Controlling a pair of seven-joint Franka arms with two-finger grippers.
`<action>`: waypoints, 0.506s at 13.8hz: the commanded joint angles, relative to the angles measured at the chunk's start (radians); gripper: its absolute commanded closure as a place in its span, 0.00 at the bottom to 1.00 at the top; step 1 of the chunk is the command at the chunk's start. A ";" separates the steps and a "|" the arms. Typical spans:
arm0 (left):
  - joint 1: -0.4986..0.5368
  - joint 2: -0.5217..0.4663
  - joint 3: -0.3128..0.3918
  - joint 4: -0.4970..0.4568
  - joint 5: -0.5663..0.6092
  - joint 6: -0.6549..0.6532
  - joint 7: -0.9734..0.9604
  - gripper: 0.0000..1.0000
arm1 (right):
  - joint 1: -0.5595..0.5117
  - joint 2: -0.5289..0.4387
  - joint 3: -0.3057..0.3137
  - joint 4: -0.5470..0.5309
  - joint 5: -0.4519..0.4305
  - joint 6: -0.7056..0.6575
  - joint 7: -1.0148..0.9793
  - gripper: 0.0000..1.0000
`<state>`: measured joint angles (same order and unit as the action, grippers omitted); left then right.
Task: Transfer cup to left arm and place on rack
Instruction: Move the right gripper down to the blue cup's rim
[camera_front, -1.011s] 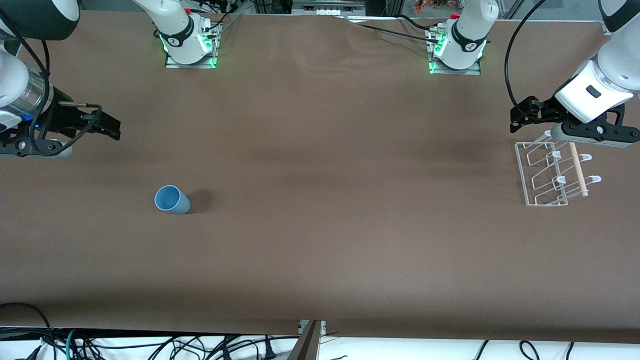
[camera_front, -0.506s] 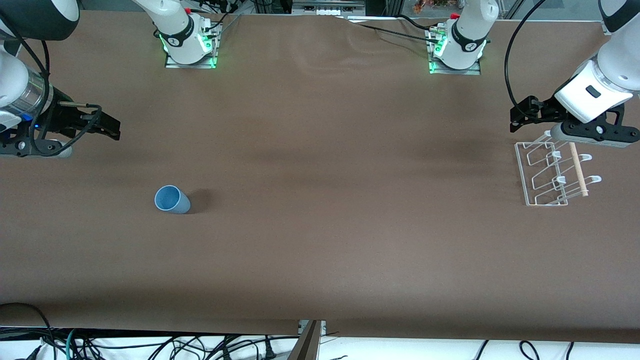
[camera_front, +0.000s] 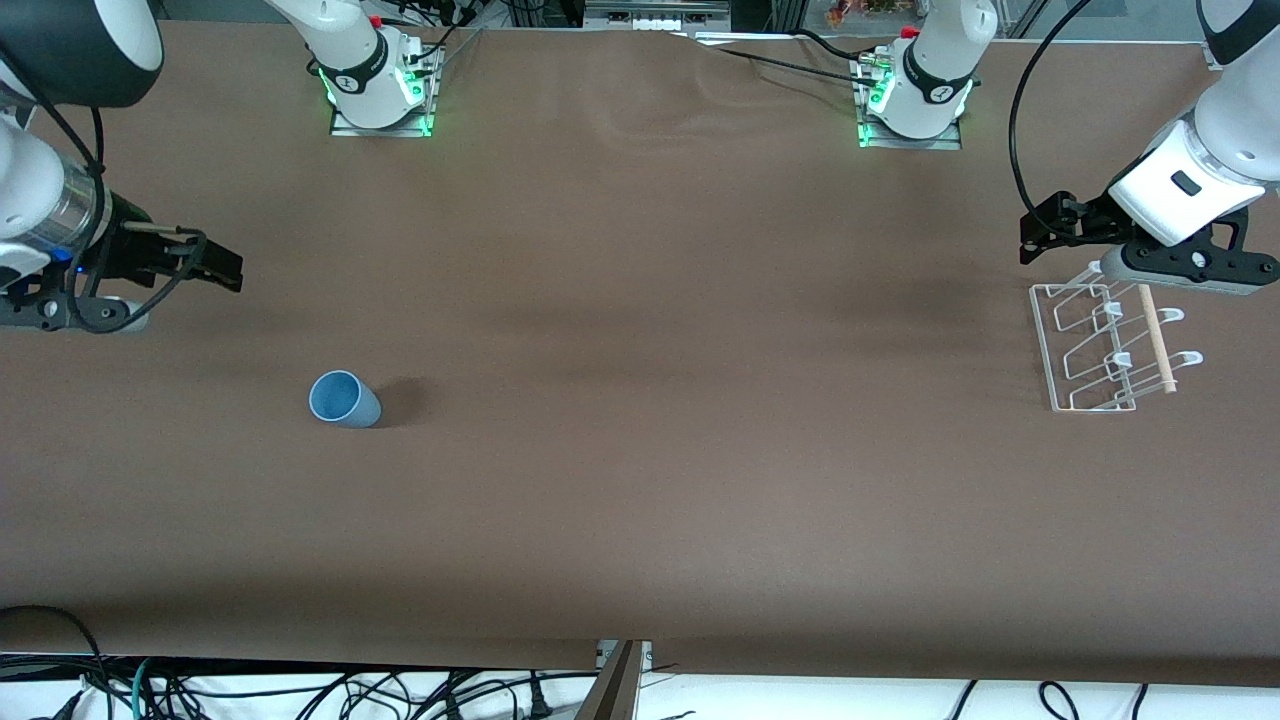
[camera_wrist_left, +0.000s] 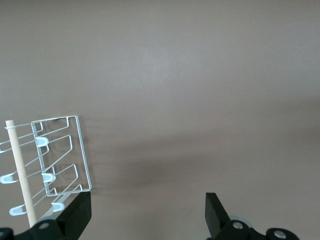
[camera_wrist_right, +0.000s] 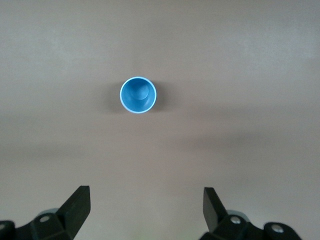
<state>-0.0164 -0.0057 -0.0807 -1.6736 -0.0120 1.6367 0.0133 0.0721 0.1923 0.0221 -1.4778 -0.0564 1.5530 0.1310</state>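
Note:
The light-blue cup (camera_front: 343, 398) stands upright, mouth up, on the brown table toward the right arm's end; it also shows in the right wrist view (camera_wrist_right: 138, 94). My right gripper (camera_front: 226, 267) hangs open and empty over the table near that end, apart from the cup; its jaws (camera_wrist_right: 145, 206) stand wide. The white wire rack (camera_front: 1044, 350) with its wooden dowel (camera_front: 1156, 340) sits at the left arm's end. My left gripper (camera_front: 1036, 240) is open and empty high above the rack's edge; the rack (camera_wrist_left: 84, 155) shows beside one finger (camera_wrist_left: 77, 215) in the left wrist view.
Both arm bases (camera_front: 378, 95) (camera_front: 912, 105) stand along the table's edge farthest from the front camera. Cables (camera_front: 300, 690) hang below the table's front edge. A wide stretch of bare brown table (camera_front: 680, 380) lies between cup and rack.
My right arm's wrist has shifted slightly, its gripper staying open over the same area. The cup, the rack and the left arm have not moved.

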 joint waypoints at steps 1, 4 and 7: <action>0.007 0.010 -0.004 0.028 -0.017 -0.021 -0.004 0.00 | -0.009 0.078 0.004 0.028 -0.014 0.016 -0.014 0.00; 0.007 0.010 -0.004 0.028 -0.017 -0.021 -0.004 0.00 | -0.008 0.137 0.004 0.028 -0.026 0.045 -0.016 0.00; 0.007 0.010 -0.004 0.028 -0.017 -0.021 -0.004 0.00 | -0.009 0.199 0.005 0.021 -0.026 0.100 -0.016 0.00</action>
<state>-0.0162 -0.0056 -0.0808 -1.6730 -0.0120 1.6362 0.0133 0.0676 0.3533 0.0219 -1.4779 -0.0700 1.6370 0.1309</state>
